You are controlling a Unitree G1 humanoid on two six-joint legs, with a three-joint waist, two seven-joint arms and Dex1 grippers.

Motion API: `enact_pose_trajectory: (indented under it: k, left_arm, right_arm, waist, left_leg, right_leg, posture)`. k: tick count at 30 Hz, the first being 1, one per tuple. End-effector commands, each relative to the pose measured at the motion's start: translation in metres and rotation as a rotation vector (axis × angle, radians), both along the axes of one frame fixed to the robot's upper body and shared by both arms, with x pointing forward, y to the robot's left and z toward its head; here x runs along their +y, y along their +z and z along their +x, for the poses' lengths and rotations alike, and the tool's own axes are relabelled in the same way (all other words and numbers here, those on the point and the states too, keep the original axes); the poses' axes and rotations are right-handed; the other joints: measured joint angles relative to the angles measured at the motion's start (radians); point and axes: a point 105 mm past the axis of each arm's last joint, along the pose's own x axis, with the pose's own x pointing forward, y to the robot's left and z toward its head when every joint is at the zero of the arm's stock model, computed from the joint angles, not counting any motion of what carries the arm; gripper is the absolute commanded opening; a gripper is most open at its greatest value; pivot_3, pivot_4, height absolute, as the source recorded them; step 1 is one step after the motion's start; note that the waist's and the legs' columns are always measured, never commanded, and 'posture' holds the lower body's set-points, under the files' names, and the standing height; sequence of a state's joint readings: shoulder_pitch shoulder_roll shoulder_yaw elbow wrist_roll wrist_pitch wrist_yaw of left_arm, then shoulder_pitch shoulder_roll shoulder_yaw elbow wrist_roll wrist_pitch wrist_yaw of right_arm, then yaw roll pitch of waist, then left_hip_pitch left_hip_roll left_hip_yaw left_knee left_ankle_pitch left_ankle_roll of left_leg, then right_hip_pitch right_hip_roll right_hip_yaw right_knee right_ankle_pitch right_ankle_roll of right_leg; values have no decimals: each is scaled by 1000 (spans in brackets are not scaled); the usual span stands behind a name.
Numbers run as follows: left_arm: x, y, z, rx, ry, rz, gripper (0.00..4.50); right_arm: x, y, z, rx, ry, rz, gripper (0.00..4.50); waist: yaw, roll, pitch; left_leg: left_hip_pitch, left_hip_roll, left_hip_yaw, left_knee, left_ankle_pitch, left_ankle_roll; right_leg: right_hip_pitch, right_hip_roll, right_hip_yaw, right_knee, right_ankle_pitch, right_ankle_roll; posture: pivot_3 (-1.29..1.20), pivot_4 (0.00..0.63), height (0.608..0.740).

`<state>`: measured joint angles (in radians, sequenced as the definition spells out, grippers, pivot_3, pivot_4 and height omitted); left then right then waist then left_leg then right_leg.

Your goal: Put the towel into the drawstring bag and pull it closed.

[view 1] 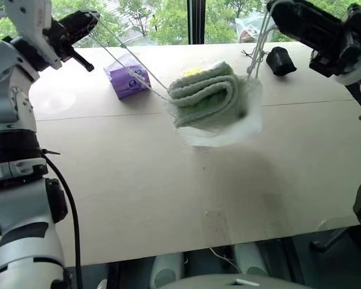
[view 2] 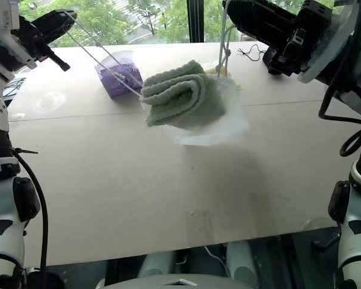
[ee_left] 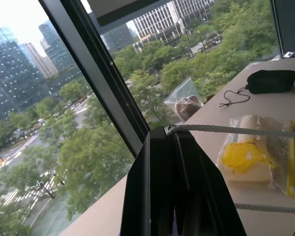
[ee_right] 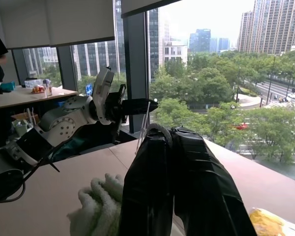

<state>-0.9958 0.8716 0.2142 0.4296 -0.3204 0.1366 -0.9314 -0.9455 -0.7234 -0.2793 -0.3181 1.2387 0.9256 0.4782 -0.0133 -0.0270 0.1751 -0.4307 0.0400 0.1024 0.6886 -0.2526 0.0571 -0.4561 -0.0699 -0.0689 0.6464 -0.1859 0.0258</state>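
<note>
The drawstring bag (view 1: 222, 123) hangs in the air above the counter (view 1: 138, 180), and everything else is best placed from it. The sage-green towel (view 1: 204, 93) sits inside it, its folded edge bulging out of the mouth, which is not yet gathered shut. From the bag's near-left side a white cord (view 1: 126, 63) runs taut up to the left pincer (view 1: 87, 21), whose fingers are pressed together on the cord; from its far-right side a second cord (view 1: 257, 51) rises steeply to the right pincer (view 1: 277, 12), likewise clamped on the string. The two arms are held high and well apart on either side of the bag, which looks deliberate: the towel's weight hangs on the cords, so spreading the hands should cinch the mouth. Judging by the towel poking out, the closing is only partly done, and the thick terry may resist the gathering fabric. Behind the bag to its left lies a purple tissue pack (view 1: 127, 77); behind it to the right, a small black pouch (view 1: 281, 60) rests on the counter.
</note>
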Motion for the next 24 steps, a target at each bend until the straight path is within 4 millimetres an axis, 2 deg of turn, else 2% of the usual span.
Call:
enact_pose_trajectory:
  k: [1, 6, 12, 21, 24]
  left_arm:
    - [-6, 26, -18, -79, -52, -10, 63]
    - [-10, 45, -23, -116, -80, -31, 63]
    - [1, 78, -27, -166, -77, -95, 63]
    - [5, 108, -31, -224, -71, -101, 63]
    - [5, 112, -30, -233, -68, -124, 63]
  right_arm:
    - [0, 18, -13, -92, 22, 14, 0]
    - [-3, 33, -9, -128, -3, 56, 0]
    - [-9, 56, -15, -166, 26, 101, 0]
    - [-13, 86, -17, -207, 23, 184, 0]
    - [-15, 88, -15, -205, 13, 191, 0]
  waist:
    - [0, 0, 0]
    - [2, 0, 0]
    - [3, 0, 0]
    - [2, 0, 0]
    - [2, 0, 0]
  left_leg:
    - [0, 0, 0, 0, 0, 0]
    - [0, 0, 0, 0, 0, 0]
    - [-1, 0, 0, 0, 0, 0]
    - [0, 0, 0, 0, 0, 0]
    - [-1, 0, 0, 0, 0, 0]
  right_leg:
    - [0, 0, 0, 0, 0, 0]
    - [0, 0, 0, 1, 0, 0]
    - [0, 0, 0, -1, 0, 0]
    - [0, 0, 0, 0, 0, 0]
    - [0, 0, 0, 0, 0, 0]
  posture:
    - [0, 150, 740]
    - [0, 150, 740]
    - [0, 150, 740]
    - [0, 150, 740]
    - [0, 150, 740]
